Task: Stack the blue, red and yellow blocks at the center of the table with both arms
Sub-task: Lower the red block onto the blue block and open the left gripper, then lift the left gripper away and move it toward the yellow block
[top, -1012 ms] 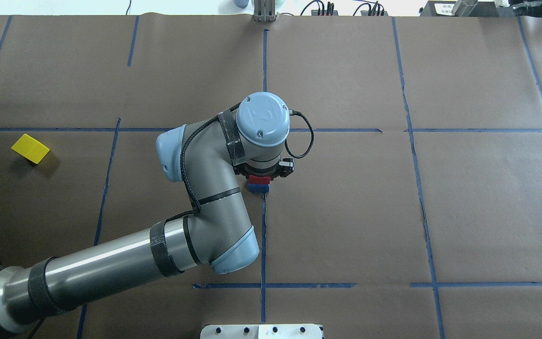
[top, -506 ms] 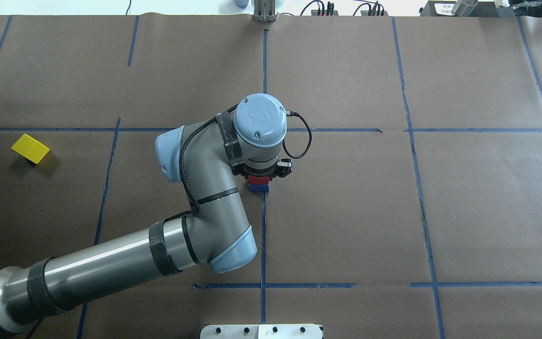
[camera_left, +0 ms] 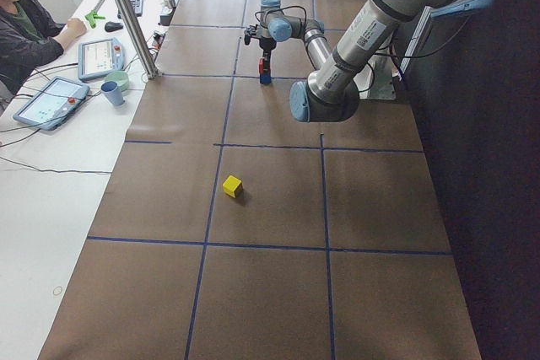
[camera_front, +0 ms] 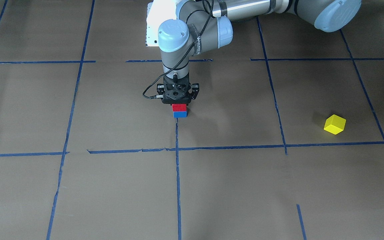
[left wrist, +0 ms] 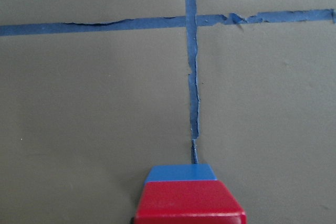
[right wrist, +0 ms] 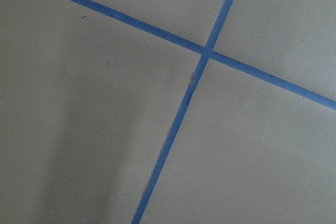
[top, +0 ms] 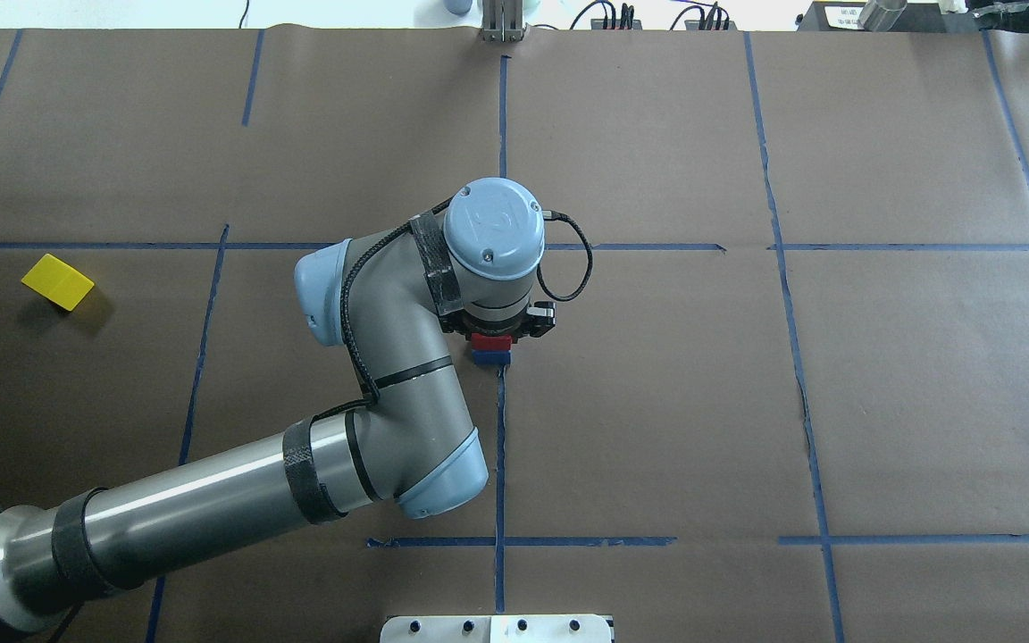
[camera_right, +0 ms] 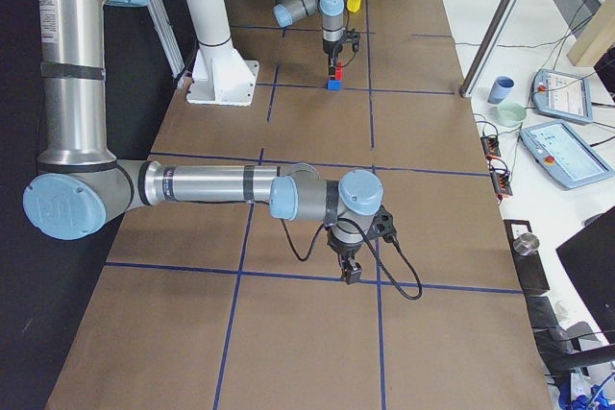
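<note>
A red block (camera_front: 179, 107) sits squarely on a blue block (camera_front: 180, 114) at the table's centre, on a tape line. My left gripper (camera_front: 178, 104) stands straight down over the stack and is shut on the red block; its fingertips are hidden. The left wrist view shows the red block (left wrist: 190, 203) on the blue block (left wrist: 181, 172). A yellow block (top: 57, 281) lies alone far out on my left side. My right gripper (camera_right: 348, 274) hangs over bare paper far from the stack; I cannot tell if it is open or shut.
Brown paper with a blue tape grid (top: 500, 446) covers the table. A white mounting plate (top: 497, 628) sits at the near edge. Tablets, cups and an operator (camera_left: 25, 27) are beyond the far edge.
The left arm's wrist shifted slightly left in the overhead view, then held still. The red and blue blocks and the yellow block have not moved.
</note>
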`<state>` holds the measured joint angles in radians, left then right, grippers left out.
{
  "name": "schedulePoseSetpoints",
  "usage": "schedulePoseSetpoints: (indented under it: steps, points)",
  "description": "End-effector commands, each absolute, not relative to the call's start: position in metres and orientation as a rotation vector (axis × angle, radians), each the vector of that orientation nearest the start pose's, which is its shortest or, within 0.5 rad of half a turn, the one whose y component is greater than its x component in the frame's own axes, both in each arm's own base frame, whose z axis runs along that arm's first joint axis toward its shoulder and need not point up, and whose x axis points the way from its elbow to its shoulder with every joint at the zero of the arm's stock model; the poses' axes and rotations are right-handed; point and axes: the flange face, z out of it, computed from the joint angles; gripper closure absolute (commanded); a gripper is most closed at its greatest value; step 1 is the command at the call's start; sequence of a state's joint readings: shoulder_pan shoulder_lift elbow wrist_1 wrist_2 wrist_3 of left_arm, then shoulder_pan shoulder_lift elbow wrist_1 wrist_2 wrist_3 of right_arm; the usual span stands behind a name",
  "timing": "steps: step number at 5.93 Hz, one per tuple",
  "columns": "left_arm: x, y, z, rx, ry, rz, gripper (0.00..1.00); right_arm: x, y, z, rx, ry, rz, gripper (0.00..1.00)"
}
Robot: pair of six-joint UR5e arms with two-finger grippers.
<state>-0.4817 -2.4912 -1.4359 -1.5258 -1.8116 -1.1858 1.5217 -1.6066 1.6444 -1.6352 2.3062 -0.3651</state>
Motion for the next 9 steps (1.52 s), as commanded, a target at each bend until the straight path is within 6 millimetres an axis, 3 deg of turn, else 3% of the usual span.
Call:
schedulePoseSetpoints:
  steps: [1, 2, 4, 5, 6, 7, 9]
  points:
    - [0.618, -0.447, 0.150, 0.099, 0.761, -0.003, 0.36, 0.043, -0.477, 0.649, 0.090, -0.735, -0.385, 0.00]
    - [0.619, -0.446, 0.150, 0.098, 0.761, -0.002, 0.34, 0.043, -0.477, 0.649, 0.090, -0.735, -0.385, 0.00]
    - [0.618, -0.445, 0.149, 0.100, 0.765, -0.001, 0.00, 0.043, -0.477, 0.649, 0.092, -0.736, -0.386, 0.00]
    - [0.610, -0.449, 0.143, 0.105, 0.770, -0.009, 0.00, 0.043, -0.477, 0.649, 0.092, -0.736, -0.386, 0.00]
    - [0.581, -0.468, 0.131, 0.111, 0.797, -0.034, 0.00, 0.043, -0.477, 0.649, 0.092, -0.736, -0.386, 0.00]
    - [0.538, -0.482, 0.140, 0.052, 0.831, -0.043, 0.00, 0.043, -0.477, 0.649, 0.092, -0.736, -0.386, 0.00]
    - [0.454, -0.482, 0.187, 0.094, 0.855, 0.023, 0.00, 0.043, -0.477, 0.649, 0.092, -0.736, -0.386, 0.00]
